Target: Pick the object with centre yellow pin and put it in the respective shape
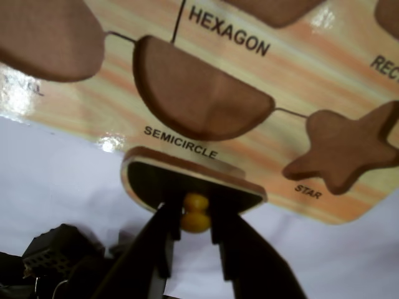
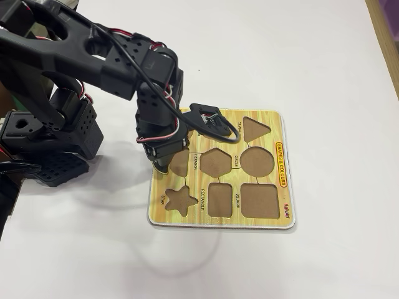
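In the wrist view my gripper (image 1: 196, 217) is shut on the yellow knob (image 1: 196, 212) of the object with centre yellow pin (image 1: 149, 184), a flat semicircular piece with a dark face and pale rim. The piece hangs tilted over the near edge of the yellow wood-grain board (image 1: 299, 68). It sits just short of the brown cutout labelled SEMICIRCLE (image 1: 199, 93), which holds nothing. In the fixed view the gripper (image 2: 163, 163) hangs over the board's left side beside that cutout (image 2: 181, 163); the piece itself is mostly hidden by the gripper there.
The board (image 2: 283, 218) lies on a white table and has other bare cutouts: star (image 1: 346, 149), oval (image 1: 47, 37), hexagon (image 2: 216, 163), circle (image 2: 257, 161), square (image 2: 259, 200). The black arm body and base (image 2: 43, 124) fill the left side.
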